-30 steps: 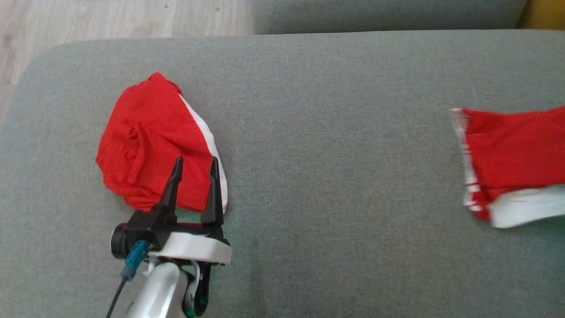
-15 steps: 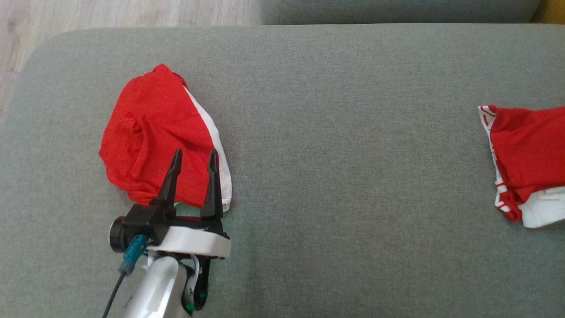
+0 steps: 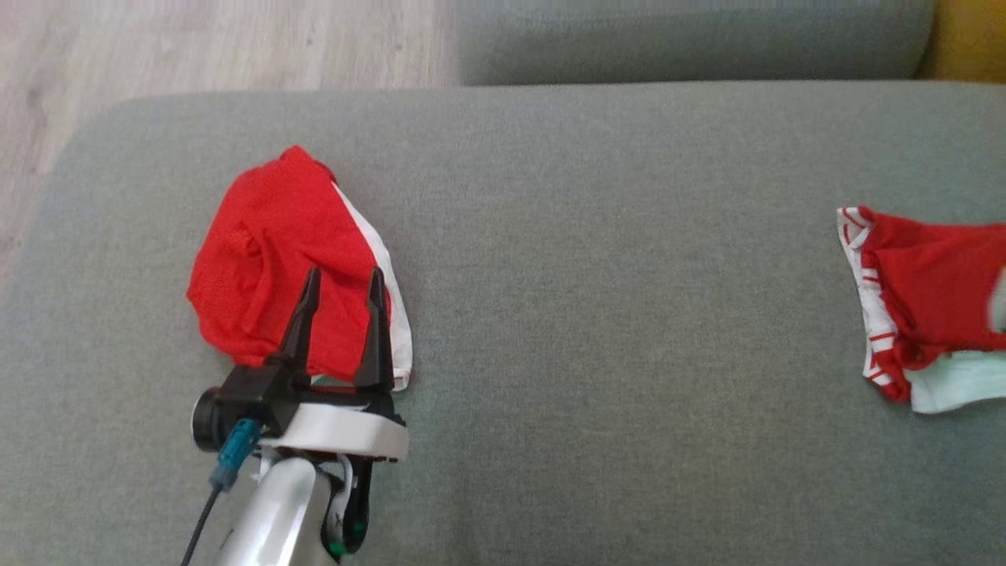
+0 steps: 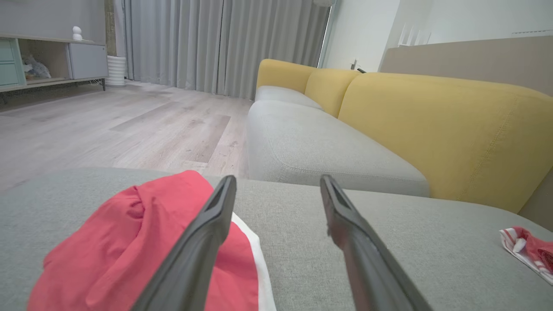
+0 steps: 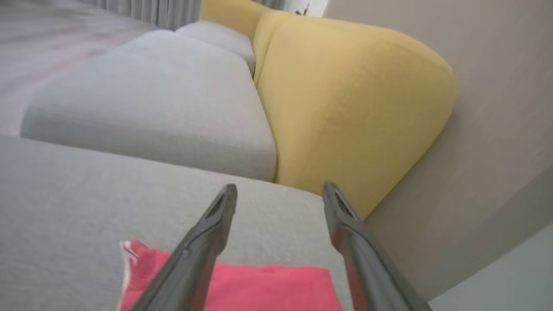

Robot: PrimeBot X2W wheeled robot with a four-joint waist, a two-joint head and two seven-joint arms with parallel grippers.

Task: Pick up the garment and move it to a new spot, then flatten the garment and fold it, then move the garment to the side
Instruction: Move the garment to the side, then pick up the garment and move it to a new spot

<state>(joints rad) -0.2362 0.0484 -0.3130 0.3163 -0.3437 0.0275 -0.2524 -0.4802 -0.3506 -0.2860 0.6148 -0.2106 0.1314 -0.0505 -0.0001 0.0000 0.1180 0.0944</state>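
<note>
A crumpled red garment with a white edge (image 3: 275, 251) lies on the left part of the grey sofa seat (image 3: 597, 314). My left gripper (image 3: 343, 275) hovers open over its near edge, nothing between the fingers. In the left wrist view that garment (image 4: 125, 242) sits under the left finger of my left gripper (image 4: 277, 179). A second red and white garment (image 3: 927, 299) lies rumpled at the seat's right edge. My right gripper (image 5: 280, 188) stands open just above it, with red cloth (image 5: 242, 285) below the fingers and none between them.
Wooden floor (image 3: 220, 39) lies beyond the seat's far left corner. Another grey seat (image 3: 692, 39) adjoins at the back, with a yellow backrest (image 5: 345, 99) to the right. The wide middle of the seat between the two garments is bare grey fabric.
The right-hand garment kept about the same shape, lying slightly nearer the right edge. The head view shifted a little. My left gripper and the left garment stayed put.
</note>
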